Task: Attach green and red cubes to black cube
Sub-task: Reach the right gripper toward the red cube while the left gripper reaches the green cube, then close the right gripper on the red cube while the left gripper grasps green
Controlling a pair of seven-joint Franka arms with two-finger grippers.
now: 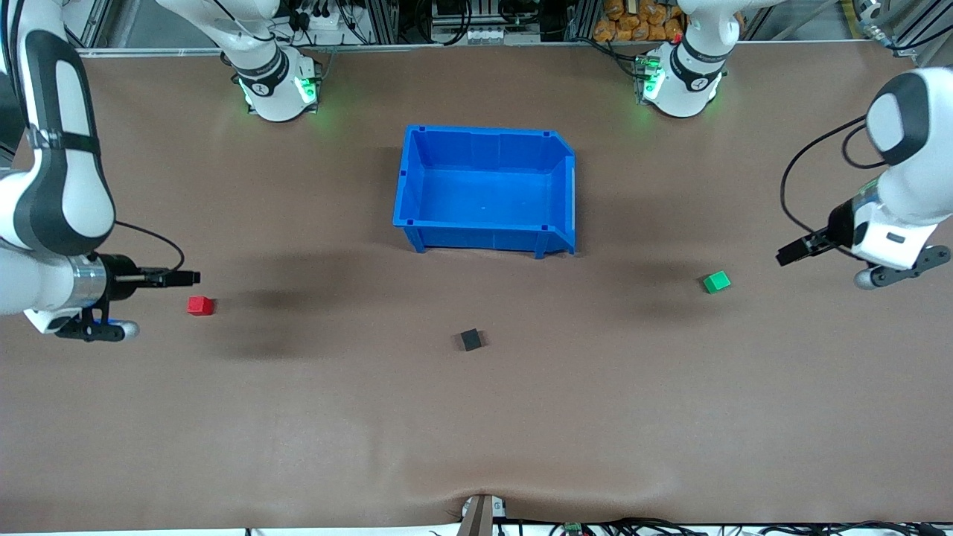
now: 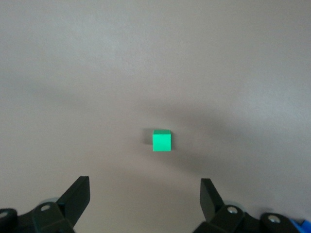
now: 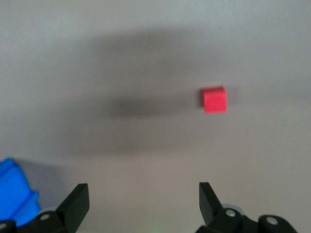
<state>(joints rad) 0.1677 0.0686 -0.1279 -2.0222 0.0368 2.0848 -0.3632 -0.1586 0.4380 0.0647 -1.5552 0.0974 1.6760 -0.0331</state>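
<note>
Both claws spread above table: green cube [image 2: 162,141] before left claw [image 2: 145,196], red cube [image 3: 214,99] before right claw [image 3: 144,199].

An open blue bin [image 1: 485,190], apparently empty, sits on the brown table [image 1: 476,417] midway between the arm bases.

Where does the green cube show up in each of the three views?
Front view: the green cube lies on the table toward the left arm's end, close to the open left gripper.
Left wrist view: the green cube sits near the middle, ahead of the open fingers.
Right wrist view: not in it; only the red cube shows.
Shared landmark: the blue bin, a corner of which shows in the right wrist view.
</note>
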